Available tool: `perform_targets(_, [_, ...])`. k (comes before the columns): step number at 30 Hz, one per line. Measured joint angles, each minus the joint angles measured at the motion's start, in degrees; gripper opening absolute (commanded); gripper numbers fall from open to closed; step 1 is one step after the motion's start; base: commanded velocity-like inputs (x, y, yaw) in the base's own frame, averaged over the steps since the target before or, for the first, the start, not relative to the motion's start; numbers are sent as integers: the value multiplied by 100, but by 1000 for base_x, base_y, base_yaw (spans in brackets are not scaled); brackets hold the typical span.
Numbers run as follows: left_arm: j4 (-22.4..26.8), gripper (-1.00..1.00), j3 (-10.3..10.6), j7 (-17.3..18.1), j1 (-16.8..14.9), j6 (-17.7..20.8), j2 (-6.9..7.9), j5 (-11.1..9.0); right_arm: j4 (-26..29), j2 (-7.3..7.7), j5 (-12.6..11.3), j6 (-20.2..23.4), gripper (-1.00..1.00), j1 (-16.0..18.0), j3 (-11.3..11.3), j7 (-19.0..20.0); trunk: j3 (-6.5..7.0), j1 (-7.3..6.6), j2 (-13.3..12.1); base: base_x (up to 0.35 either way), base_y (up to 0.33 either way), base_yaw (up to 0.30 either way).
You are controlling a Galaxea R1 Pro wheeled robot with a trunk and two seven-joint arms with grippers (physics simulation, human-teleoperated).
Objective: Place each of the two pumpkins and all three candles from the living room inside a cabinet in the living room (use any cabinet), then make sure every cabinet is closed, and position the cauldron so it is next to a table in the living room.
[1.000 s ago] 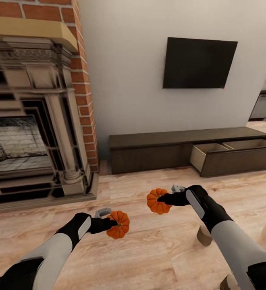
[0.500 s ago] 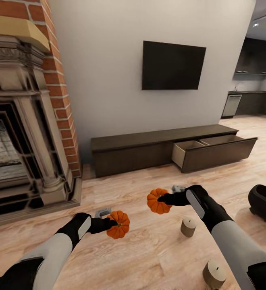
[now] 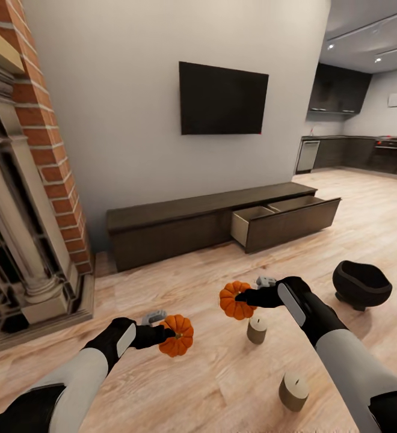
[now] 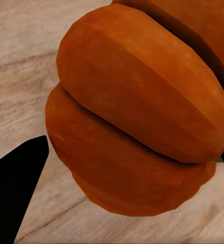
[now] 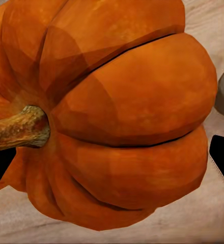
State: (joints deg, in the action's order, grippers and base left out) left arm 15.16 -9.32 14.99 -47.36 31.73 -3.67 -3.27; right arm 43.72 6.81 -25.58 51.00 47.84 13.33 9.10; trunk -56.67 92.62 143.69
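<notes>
Each arm carries a pumpkin above the pale wood floor. The left gripper is clamped on one orange pumpkin at about seven o'clock in the head view; up close in the left wrist view, that pumpkin's ribbed flank sits between the dark fingers. The right gripper is closed on the second pumpkin, held a little higher and nearer the centre — its brown stem and ribs show large in the right wrist view. On the floor, one tan candle stands just below the right gripper, and another candle stands at about five o'clock beside the right forearm. The black cauldron rests on the floor at about three o'clock, well apart from the candles. Against the far wall at about one o'clock runs the long dark cabinet, its right-hand drawer pulled out so the pale inside shows. A black television hangs above it — and the brick fireplace fills the nine o'clock side.
</notes>
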Motion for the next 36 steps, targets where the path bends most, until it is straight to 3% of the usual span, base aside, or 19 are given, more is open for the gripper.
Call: perform_targets(36, [0,-100,-4,0,0,0,0,0,0,-9,0,0,-100,0,9,-8,0,0,0,0,0,-295])
